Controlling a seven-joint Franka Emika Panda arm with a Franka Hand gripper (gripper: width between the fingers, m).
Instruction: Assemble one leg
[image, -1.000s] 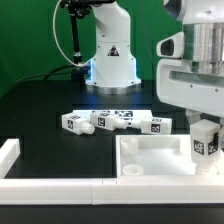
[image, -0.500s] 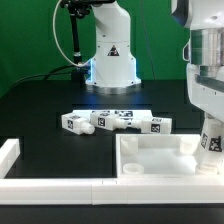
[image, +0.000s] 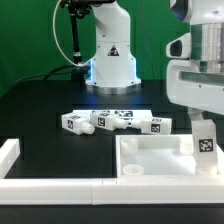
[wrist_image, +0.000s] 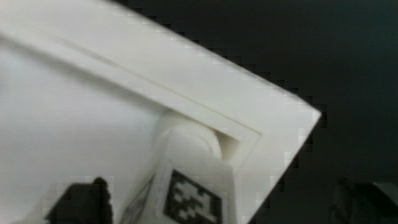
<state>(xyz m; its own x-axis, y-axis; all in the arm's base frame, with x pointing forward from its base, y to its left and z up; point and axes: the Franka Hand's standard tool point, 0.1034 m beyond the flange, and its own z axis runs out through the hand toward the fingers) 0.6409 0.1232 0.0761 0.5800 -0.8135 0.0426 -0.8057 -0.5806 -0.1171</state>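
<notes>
My gripper (image: 204, 128) is at the exterior view's right, open around a leg (image: 205, 143), a small white post with a black-and-white tag. The leg stands upright in the near right corner of the large white rimmed panel (image: 150, 158). In the wrist view the leg (wrist_image: 192, 185) stands between my dark fingers (wrist_image: 80, 200), against the panel's raised corner rim (wrist_image: 267, 110). The leg's lower end rests on the panel. My gripper (wrist_image: 222, 208) shows only at the picture's edge.
Several more tagged legs (image: 112, 121) lie in a row on the black table behind the panel. A long white L-shaped rail (image: 40, 184) runs along the front and up the exterior view's left. The robot base (image: 110, 55) stands at the back.
The hand swung a little toward the exterior view's right half a second ago and has come back left. The leg stays in the panel's corner.
</notes>
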